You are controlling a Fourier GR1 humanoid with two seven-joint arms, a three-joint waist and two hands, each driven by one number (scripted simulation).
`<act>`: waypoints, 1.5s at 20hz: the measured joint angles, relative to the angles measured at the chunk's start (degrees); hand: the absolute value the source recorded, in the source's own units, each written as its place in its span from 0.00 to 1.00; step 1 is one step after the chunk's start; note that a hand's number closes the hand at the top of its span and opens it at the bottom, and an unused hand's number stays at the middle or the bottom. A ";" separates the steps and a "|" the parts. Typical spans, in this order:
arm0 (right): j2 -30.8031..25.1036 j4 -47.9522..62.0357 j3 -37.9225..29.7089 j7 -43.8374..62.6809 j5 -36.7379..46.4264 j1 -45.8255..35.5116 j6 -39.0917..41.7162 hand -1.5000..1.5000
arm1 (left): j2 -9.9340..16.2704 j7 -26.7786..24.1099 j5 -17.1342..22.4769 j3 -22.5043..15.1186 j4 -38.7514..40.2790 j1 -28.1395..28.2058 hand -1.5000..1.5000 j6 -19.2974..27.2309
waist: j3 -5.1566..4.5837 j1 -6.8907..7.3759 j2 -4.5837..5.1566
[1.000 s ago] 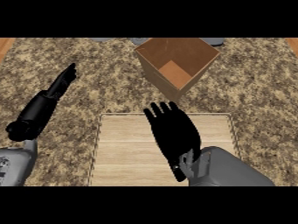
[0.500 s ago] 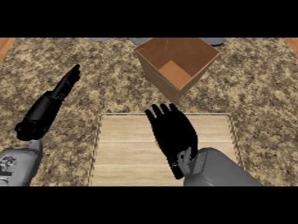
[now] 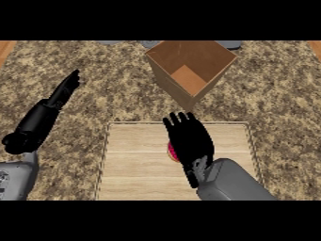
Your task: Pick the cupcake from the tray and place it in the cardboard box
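Cupcake (image 3: 171,151): only a pink sliver shows, on the wooden tray (image 3: 132,160), at the left edge of the right hand (image 3: 189,139). Rest hidden under that hand.

Right hand: over the tray, fingers (image 3: 180,120) straight and spread, holding nothing. The cupcake lies beneath the palm, slightly to the left of it; contact cannot be told. Fingertips point toward the cardboard box (image 3: 190,70).

Left hand (image 3: 65,89): well off the tray's left side, over the desk (image 3: 281,108), fingers straight, empty. Right hand is plainly the nearer one.

Box stands open just beyond the tray's far edge.

Judgement: grasp not yet made; the next move likely calls for closing around the cupcake from above.
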 measured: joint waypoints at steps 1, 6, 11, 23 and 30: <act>0.20 1.65 -0.27 -1.26 0.61 -0.07 -0.76 0.00 | -0.37 0.25 -0.41 -0.27 0.19 -0.30 0.50 0.00 | 0.00 0.02 0.01; 0.50 3.74 0.70 -7.41 3.29 -0.49 -2.25 1.00 | -1.35 -0.34 -1.32 0.02 1.12 -0.88 0.50 -0.04 | 0.00 0.07 0.04; -0.49 5.79 1.58 -14.37 7.49 -1.08 -8.61 1.00 | -0.94 1.01 -0.84 0.89 -1.06 -0.05 0.50 -1.17 | 0.00 0.18 -0.03; 5.22 23.31 1.04 -8.17 -4.10 -18.73 -26.64 1.00 | -4.49 0.45 -2.69 -3.59 1.55 -5.69 0.50 -1.97 | 0.03 7.35 1.88; 5.67 29.91 4.62 -4.53 -6.68 -32.56 -36.91 1.00 | -4.96 1.18 -2.93 -4.17 1.99 -6.90 0.50 -2.27 | -0.08 8.65 1.53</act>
